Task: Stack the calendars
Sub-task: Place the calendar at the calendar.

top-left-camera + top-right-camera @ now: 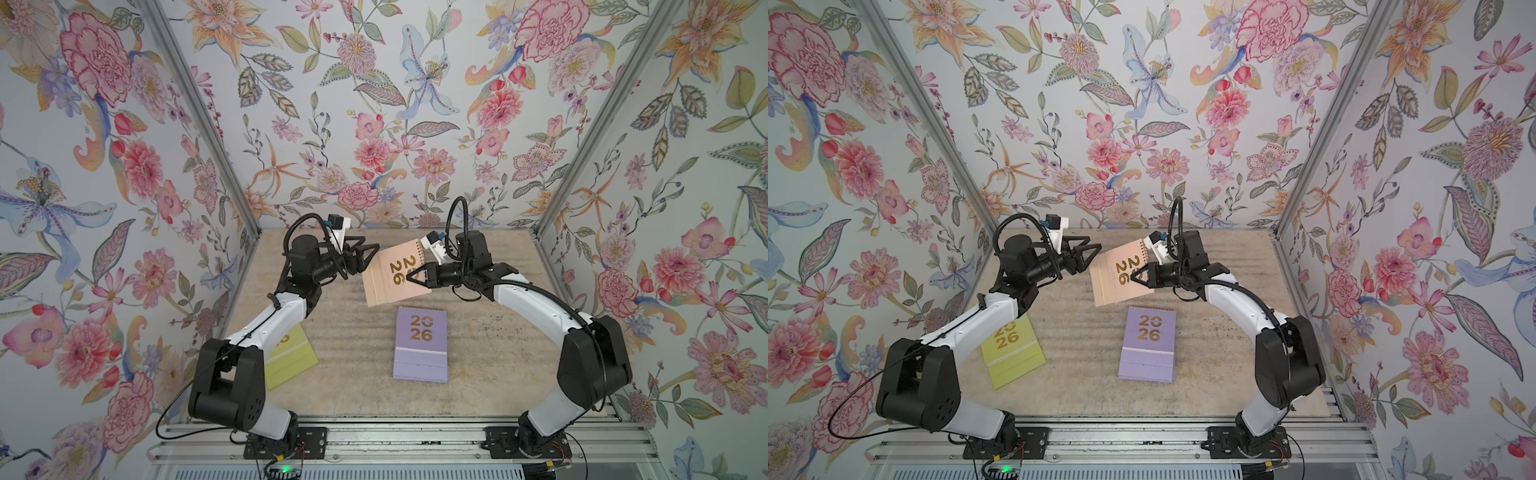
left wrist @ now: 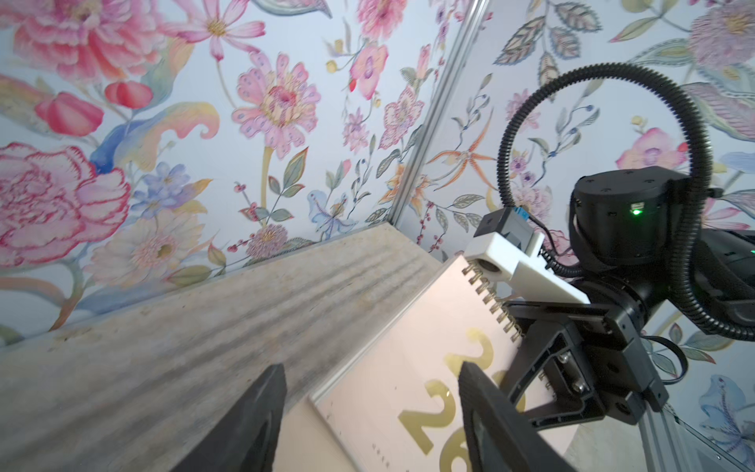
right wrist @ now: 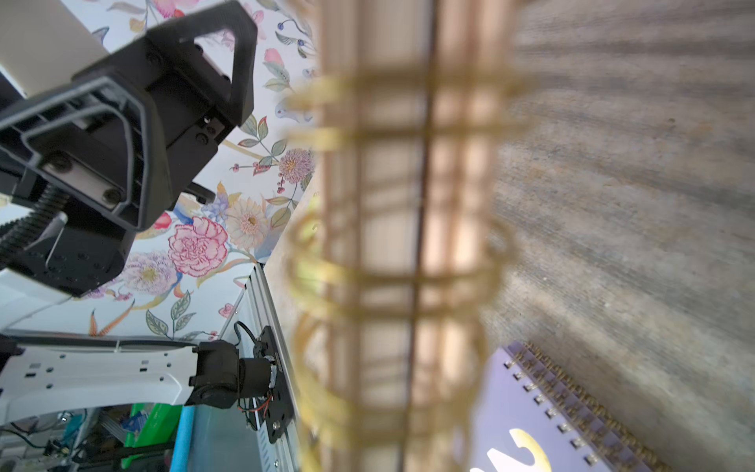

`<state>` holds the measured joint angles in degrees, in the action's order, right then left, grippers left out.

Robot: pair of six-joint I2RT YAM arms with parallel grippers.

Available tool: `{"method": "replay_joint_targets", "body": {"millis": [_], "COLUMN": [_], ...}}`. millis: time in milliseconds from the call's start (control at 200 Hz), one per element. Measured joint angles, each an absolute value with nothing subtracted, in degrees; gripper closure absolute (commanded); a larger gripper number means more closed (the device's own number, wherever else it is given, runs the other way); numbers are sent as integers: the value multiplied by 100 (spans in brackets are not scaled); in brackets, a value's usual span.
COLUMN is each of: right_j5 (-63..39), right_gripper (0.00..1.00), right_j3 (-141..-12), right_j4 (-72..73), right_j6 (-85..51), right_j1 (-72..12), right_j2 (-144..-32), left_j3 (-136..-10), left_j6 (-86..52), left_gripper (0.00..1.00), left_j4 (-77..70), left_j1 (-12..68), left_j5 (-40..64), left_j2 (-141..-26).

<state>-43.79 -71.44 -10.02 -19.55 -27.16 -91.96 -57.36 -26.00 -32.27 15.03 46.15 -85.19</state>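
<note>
Over the back middle of the table (image 1: pixel 332 340), my right gripper (image 1: pixel 414 277) is clamped on the peach calendar (image 1: pixel 382 286). It grips the calendar at the edge with the gold spiral (image 2: pixel 490 302). The calendar hangs clear of the surface, tilted, with its gold "2026" cover facing up toward both top views.

My left gripper (image 1: pixel 371 257) sits just beside the calendar's opposite edge with its jaws spread wide. In the left wrist view its two fingers (image 2: pixel 253 408) stand well apart with nothing pinched between them. I cannot tell whether either tip touches the calendar.

Closer to me, the lavender calendars (image 1: pixel 420 345) lie flat in a pile near the table's middle. One purple cover is on top, with more purple edges stepped out beneath it, and I cannot count them. On the left side the yellow-green calendar (image 1: pixel 1011 349) lies flat, well apart from the pile. It is partly hidden under my left arm (image 1: pixel 266 320) in both top views.
</note>
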Motion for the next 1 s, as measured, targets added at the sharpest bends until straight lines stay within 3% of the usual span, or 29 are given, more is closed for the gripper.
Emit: {"method": "replay_joint_targets", "body": {"millis": [290,595,1001], "right_j5": [-4110,-4071,-3889], "right_gripper": [99,100,100], "right_j3": [-6578,-6165,-6128], "right_j4": [-1087,-1105,-1219], "right_j6": [-696,390,1503], "right_j1": [-2965,-2995,-3000], "right_j2": [-8173,-7629,-7531], "left_j3": [-6031,-6674,-7120], "left_j6": [-1686,-873,-272], "left_gripper": [24,23,32], "left_j4": [-3380,-2283,-869], "left_j1": [1962,2104,2528], "left_j5": [5522,6042,6436], "left_j2": [-8399,-8447,-8702]}}
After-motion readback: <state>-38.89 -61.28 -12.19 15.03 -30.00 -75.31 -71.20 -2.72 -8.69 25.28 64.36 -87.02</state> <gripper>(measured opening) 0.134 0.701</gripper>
